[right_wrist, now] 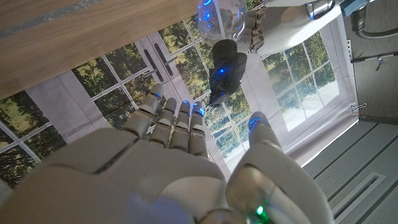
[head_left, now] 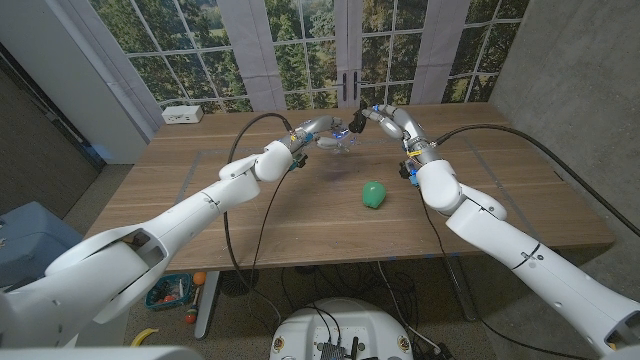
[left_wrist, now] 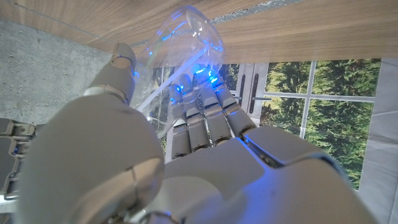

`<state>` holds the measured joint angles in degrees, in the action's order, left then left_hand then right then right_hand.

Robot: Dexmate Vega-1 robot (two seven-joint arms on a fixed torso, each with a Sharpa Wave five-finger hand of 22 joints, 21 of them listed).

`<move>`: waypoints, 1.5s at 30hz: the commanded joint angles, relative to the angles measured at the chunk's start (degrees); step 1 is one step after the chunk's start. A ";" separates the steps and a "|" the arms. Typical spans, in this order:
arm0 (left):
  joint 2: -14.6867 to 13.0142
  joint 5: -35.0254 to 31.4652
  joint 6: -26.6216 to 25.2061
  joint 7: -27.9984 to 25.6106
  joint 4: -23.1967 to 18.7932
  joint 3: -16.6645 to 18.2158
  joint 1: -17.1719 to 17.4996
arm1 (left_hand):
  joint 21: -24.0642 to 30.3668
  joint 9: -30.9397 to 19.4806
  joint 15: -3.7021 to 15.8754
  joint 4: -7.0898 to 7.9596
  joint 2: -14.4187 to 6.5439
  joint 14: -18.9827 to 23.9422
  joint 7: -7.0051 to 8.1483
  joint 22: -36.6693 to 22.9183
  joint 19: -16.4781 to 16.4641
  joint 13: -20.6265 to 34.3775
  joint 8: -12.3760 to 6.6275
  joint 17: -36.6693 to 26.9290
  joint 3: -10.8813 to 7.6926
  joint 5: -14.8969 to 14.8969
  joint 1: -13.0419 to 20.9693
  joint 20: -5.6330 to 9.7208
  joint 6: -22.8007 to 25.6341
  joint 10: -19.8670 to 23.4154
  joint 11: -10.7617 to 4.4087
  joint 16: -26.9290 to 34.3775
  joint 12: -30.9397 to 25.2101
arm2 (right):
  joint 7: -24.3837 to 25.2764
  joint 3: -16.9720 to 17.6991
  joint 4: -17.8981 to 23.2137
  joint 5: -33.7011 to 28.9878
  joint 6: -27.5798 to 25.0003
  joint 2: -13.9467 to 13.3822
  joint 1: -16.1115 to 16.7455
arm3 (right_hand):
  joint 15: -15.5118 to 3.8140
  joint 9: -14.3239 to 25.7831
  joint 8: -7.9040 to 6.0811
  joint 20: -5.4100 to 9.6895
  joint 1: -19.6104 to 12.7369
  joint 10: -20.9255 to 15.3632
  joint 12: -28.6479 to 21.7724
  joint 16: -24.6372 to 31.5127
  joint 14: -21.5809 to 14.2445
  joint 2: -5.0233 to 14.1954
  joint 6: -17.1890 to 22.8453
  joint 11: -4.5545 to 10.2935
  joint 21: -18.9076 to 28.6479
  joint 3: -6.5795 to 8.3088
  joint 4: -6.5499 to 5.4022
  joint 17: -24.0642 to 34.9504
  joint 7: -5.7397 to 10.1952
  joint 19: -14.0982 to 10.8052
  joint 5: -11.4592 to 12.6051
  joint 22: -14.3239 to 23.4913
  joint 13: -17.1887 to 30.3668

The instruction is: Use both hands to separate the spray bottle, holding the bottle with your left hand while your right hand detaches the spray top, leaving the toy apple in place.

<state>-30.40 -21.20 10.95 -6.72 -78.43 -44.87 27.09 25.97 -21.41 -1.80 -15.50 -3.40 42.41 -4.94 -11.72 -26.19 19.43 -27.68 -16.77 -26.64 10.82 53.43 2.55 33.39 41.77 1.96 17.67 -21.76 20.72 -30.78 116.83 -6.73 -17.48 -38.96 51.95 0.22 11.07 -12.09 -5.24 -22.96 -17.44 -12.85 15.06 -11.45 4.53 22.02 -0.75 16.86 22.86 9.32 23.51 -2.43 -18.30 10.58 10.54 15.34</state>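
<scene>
My left hand (head_left: 316, 128) grips the clear spray bottle (head_left: 340, 138) above the far middle of the wooden table (head_left: 250, 215). In the left wrist view the bottle (left_wrist: 193, 37) sits between that hand's (left_wrist: 186, 155) thumb and fingers. The black spray top (right_wrist: 225, 71) is still joined to the bottle (right_wrist: 217, 15). My right hand (head_left: 378, 118) is right beside the spray top (head_left: 357, 110). Its fingers (right_wrist: 177, 121) and thumb are apart, and the top lies just beyond them with a small gap. The green toy apple (head_left: 373, 194) lies on the table nearer to me.
A white box (head_left: 183, 114) stands at the table's far left corner. Black cables (head_left: 262, 200) trail from both wrists over the table. Windows run behind the far edge. A blue bin (head_left: 25, 235) stands on the floor to the left.
</scene>
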 commanded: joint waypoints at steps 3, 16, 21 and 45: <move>0.34 -0.33 -0.07 0.56 0.27 -0.60 -0.61 | 0.36 -0.29 15.46 12.69 -8.21 6.63 6.26 -0.10 -0.05 9.57 -3.52 -0.10 -13.27 0.40 0.44 0.08 7.17 15.29 -13.31 -0.04 -11.40 | -1.57 -2.10 0.14 -2.97 -2.63 0.30 -1.76 | 0.28 0.18 -0.39 -0.94 -2.04 0.26 -0.02 -0.20 0.15 -0.33 0.52 -0.26 -0.22 0.06 0.51 0.26 -0.01 -0.59 0.03 0.18 0.21; 0.38 0.35 -0.45 1.69 0.53 -0.72 -0.80 | 0.56 -0.42 15.46 12.68 -8.21 6.72 6.24 -0.09 0.03 10.16 -3.57 -0.05 -13.20 0.36 0.41 0.11 7.21 15.36 -13.32 -0.18 -11.63 | -4.28 -3.99 -1.01 -4.42 -3.66 0.59 -4.21 | -0.12 0.23 -0.19 -1.02 -6.24 1.42 0.40 -0.49 0.70 -0.45 -0.25 0.59 -0.54 1.33 1.48 0.02 0.89 -0.89 0.53 0.11 0.34; 0.55 0.31 -0.44 2.38 0.89 -1.15 -1.15 | 0.63 -0.47 15.47 12.64 -8.18 6.73 6.18 -0.09 0.08 10.38 -3.61 -0.02 -13.17 0.34 0.41 0.12 7.28 15.41 -13.33 -0.24 -11.71 | -4.89 -4.81 -1.40 -5.39 -3.89 0.63 -4.97 | -0.28 0.26 -0.03 -0.82 -9.30 1.91 0.50 -0.54 0.72 -0.27 -0.94 0.91 -0.74 2.34 1.69 -0.15 2.03 -1.07 0.87 0.09 0.42; 1.23 1.64 -0.97 3.87 2.89 -1.56 -2.22 | 1.00 -0.80 15.45 12.68 -8.30 6.85 5.99 -0.07 0.28 11.42 -3.57 -0.03 -13.20 0.29 0.38 0.05 6.99 15.41 -13.37 -0.44 -12.06 | -9.22 0.13 -2.51 4.41 6.87 -0.67 -2.25 | -1.40 0.74 -2.07 -0.27 -23.22 3.17 0.20 0.96 -0.30 -2.83 6.82 2.12 -1.55 2.16 -0.79 0.26 6.67 -2.78 0.90 0.30 1.24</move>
<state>-29.49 -20.34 10.42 -3.65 -76.58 -46.25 25.40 26.72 -21.95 -1.63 -15.59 -3.40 42.80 -4.94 -11.73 -26.11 19.46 -27.68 -16.63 -26.74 10.82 53.43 2.45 33.39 41.77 1.96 17.02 -21.76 15.43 -34.36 114.87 -10.83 -17.51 -38.56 47.76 -2.10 11.58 -13.52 -5.09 -47.74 -14.72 -12.81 15.69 -11.99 2.50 27.38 1.50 15.65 26.28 9.15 23.48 3.92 -21.21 12.34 10.53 16.39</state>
